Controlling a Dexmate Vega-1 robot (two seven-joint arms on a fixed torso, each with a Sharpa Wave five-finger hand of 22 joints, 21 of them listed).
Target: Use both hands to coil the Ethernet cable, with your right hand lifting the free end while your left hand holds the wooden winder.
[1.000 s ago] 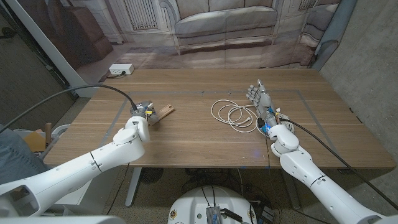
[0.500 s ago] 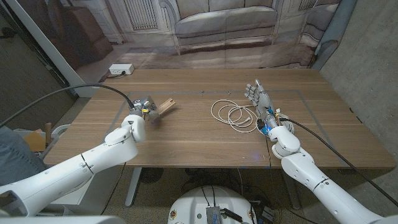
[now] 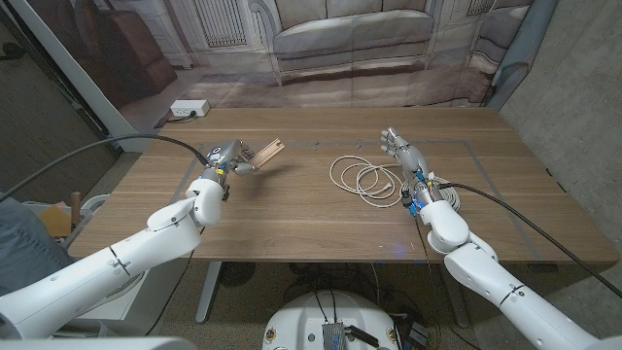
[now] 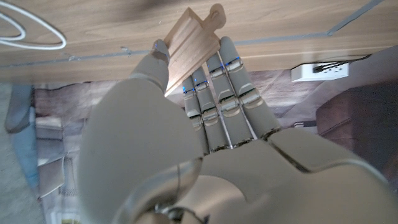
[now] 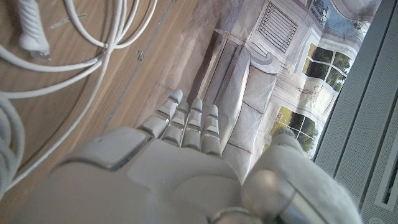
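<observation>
My left hand (image 3: 222, 157) grips the light wooden winder (image 3: 267, 152) at the table's left and holds it off the wood, its free end pointing toward the middle. In the left wrist view the winder (image 4: 193, 38) sits between the thumb and the fingers (image 4: 227, 81). The white Ethernet cable (image 3: 362, 178) lies in loose loops right of centre, one plug end (image 3: 387, 183) inside the loops. My right hand (image 3: 406, 156) stands just right of the loops, fingers straight and apart, holding nothing. The right wrist view shows cable strands (image 5: 74, 50) beside the fingers (image 5: 189, 121).
A white power strip (image 3: 189, 109) lies on the table's far left corner. Black cables trail from both arms over the table's sides. A printed backdrop of a sofa hangs behind the table (image 3: 301, 219).
My left hand has lifted the winder off the table and carried it up and toward the middle. The right hand has shifted slightly farther along the cable's right side.
</observation>
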